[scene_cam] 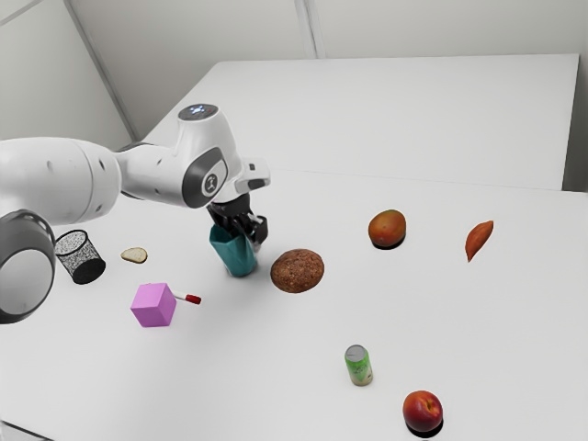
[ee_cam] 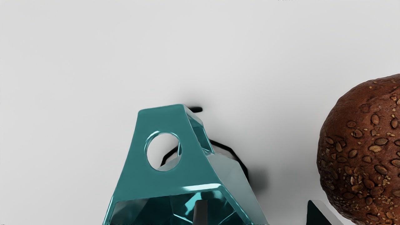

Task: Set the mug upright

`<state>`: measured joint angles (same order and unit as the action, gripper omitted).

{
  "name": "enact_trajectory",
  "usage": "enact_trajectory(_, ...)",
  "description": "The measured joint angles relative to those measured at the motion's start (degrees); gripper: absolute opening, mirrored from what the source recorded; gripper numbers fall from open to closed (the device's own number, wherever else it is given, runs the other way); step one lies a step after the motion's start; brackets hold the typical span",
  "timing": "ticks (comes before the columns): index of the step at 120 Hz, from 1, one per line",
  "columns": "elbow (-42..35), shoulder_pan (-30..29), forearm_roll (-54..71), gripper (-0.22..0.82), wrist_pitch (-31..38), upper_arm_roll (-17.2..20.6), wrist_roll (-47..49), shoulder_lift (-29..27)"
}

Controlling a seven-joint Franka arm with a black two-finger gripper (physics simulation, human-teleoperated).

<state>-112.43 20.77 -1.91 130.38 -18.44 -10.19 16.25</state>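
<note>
Your gripper (ee_cam: 254, 212) is apart, one finger inside the teal mug's (ee_cam: 168, 179) mouth, the other outside toward the seeded bread roll (ee_cam: 359, 150). In the exterior view the mug sits at the gripper's 7 o'clock, mouth toward 11; it looks nearly upright, so you'd best withdraw along that axis.

White table (scene_cam: 230, 386) standing among pale walls

Tabletop is looking plain, smooth, white. Behind a faint seam, a flat white surface (scene_cam: 413, 119) is stretching toward the back wall (scene_cam: 450, 28); whether it is belonging to the same table, can't tell. Back wall is showing pale grey, a narrow vertical strip (scene_cam: 310, 28) running down it. At the exterior view's left, a dark slanting line (scene_cam: 99, 73) is edging another pale wall (scene_cam: 41, 73). Light is falling softly, leaving blurry shading on the tabletop.
</note>
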Motion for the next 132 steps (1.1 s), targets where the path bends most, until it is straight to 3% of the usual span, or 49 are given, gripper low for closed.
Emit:
enact_trajectory(29, 0.0, 0.1, 0.0, 0.45, -0.1, 0.0, 0.1, -1.5)
enact_trajectory(64, 0.0, 1.2, -0.1, 0.51, -0.6, 0.1, 0.4, -5.1)
enact_trajectory(78, 3.6, 1.2, -0.2, 0.54, -2.2, 0.1, 0.5, -5.4)
enact_trajectory(96, 14.7, 0.1, -0.6, 0.57, -10.9, 0.1, 0.6, -2.5)
enact_trajectory(107, 21.5, -3.4, -1.1, 0.58, -17.8, 1.5, 0.6, -0.1)
enact_trajectory(117, 25.3, -7.6, -1.3, 0.59, -22.9, 4.4, 0.6, 0.9)
enact_trajectory(132, 28.7, -8.9, -1.6, 0.6, -28.2, 5.1, 0.6, 1.1)
